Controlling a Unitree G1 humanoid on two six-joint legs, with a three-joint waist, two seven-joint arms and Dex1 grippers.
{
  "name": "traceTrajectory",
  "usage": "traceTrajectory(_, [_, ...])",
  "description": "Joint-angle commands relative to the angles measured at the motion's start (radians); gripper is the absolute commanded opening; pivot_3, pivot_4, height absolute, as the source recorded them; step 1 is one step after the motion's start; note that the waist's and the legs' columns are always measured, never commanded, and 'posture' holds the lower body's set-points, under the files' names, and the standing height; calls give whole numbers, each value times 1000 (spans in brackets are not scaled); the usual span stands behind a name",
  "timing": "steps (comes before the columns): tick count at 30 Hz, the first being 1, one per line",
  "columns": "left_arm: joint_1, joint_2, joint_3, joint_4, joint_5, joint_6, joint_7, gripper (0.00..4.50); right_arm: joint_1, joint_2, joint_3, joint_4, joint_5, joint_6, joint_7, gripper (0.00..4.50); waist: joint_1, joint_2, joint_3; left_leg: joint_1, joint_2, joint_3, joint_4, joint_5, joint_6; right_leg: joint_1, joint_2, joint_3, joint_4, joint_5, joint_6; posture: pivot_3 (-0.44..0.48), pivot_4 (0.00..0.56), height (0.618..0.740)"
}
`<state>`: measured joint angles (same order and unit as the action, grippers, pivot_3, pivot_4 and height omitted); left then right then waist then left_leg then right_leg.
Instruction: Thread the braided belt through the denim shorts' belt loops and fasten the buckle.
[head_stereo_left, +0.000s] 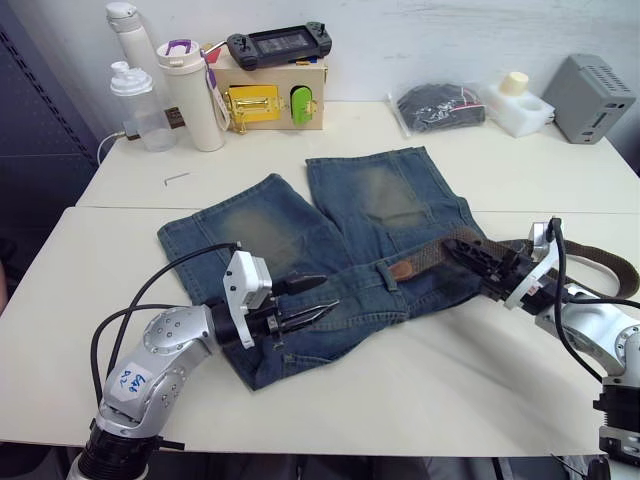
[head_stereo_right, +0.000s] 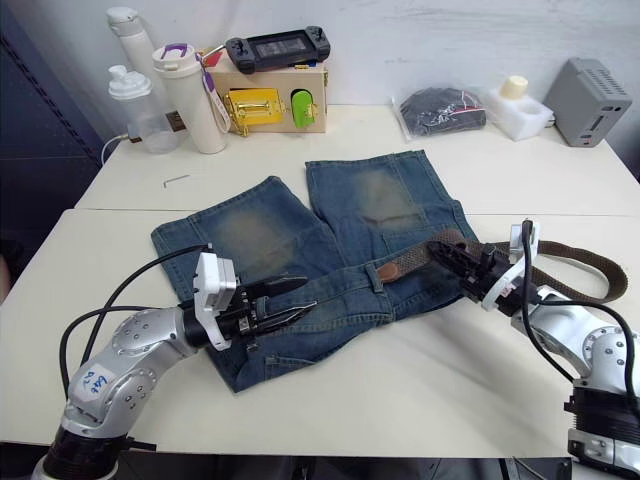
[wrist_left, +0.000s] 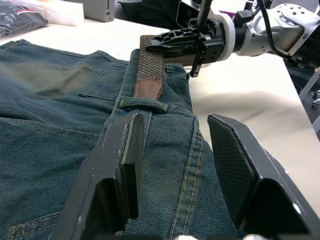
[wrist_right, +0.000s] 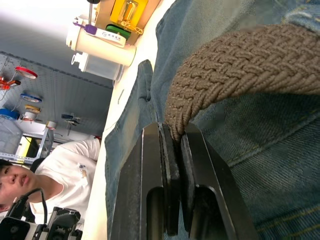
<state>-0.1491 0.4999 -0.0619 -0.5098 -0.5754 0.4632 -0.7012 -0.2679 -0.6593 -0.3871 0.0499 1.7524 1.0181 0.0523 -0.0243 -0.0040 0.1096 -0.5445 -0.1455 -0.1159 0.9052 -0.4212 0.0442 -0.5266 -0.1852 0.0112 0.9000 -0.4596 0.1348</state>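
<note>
Progress: braided belt (head_stereo_left: 425, 258) tip at first belt loop (wrist_left: 144, 104), seemingly not through; buckle unfastened | right gripper (head_stereo_left: 462, 250) clamps belt; left gripper (head_stereo_left: 318, 298) part open, on denim shorts (head_stereo_left: 290, 235)

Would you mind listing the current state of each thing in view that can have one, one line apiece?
braided belt: partly threaded, its brown tip lying at a belt loop, the rest trailing off across the table.
denim shorts: spread flat, waistband toward the robot.
left gripper: open, over the waistband, holding nothing.
right gripper: shut on the braided belt.
white bottle: upright, lid on.
clear bottle: upright, capped.
</note>
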Motion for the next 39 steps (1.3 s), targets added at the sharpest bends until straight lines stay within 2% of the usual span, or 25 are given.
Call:
traceTrajectory(1, [-12,7,-3,-30,16,-27,-14,2314,-6,-4,-16,-18,23,15,0,0,0,0,0,0,0,0,0,0,0,0,0,0,0,0,0,0,150,645])
traceTrajectory(12, [-13,5,-22,-15,76,-62,-31,2314,1,148,81,-119,12,-18,-102,0,-1,0,0,0,0,0,0,0,0,0,0,0,0,0,0,0,150,645])
traceTrajectory(14, [-32,5,-35,2,129,-102,-24,2314,10,169,110,-149,20,-15,-127,0,-1,0,0,0,0,0,0,0,0,-1,0,0,0,0,0,0,150,645])
traceTrajectory(16, [-73,29,-82,56,291,-237,-14,2314,21,176,126,-166,33,-12,-149,0,0,0,0,0,0,0,0,0,0,-1,0,0,0,0,0,0,150,645])
traceTrajectory(18, [-133,64,-143,149,505,-477,7,2314,24,177,134,-168,45,-13,-162,0,3,0,0,0,0,1,0,0,0,0,0,0,0,0,0,0,150,645])
traceTrajectory(21, [-206,88,-206,270,676,-729,23,2314,23,177,139,-161,59,-20,-170,0,5,0,0,0,0,4,0,0,0,-1,-2,0,-1,0,0,0,150,645])
traceTrajectory(23, [-226,98,-230,327,706,-828,2,2314,21,178,142,-156,62,-23,-174,0,3,0,0,0,0,4,0,0,0,-2,-1,0,0,0,0,0,150,645])
traceTrajectory(27, [-258,111,-259,402,733,-918,-37,2314,22,177,138,-148,63,-28,-173,0,-3,0,0,0,0,3,-1,0,0,-3,-1,0,1,0,0,0,150,645])
traceTrajectory(34, [-332,76,-280,512,824,-992,-8,2314,35,190,141,-156,58,-39,-170,0,-3,0,0,0,0,3,-1,0,0,-3,-1,0,1,0,0,0,150,645])
traceTrajectory(39, [-344,55,-279,533,837,-1018,-2,2314,43,192,139,-161,53,-45,-167,0,-4,0,0,0,0,3,-1,0,0,-3,-1,0,1,0,0,0,150,645])
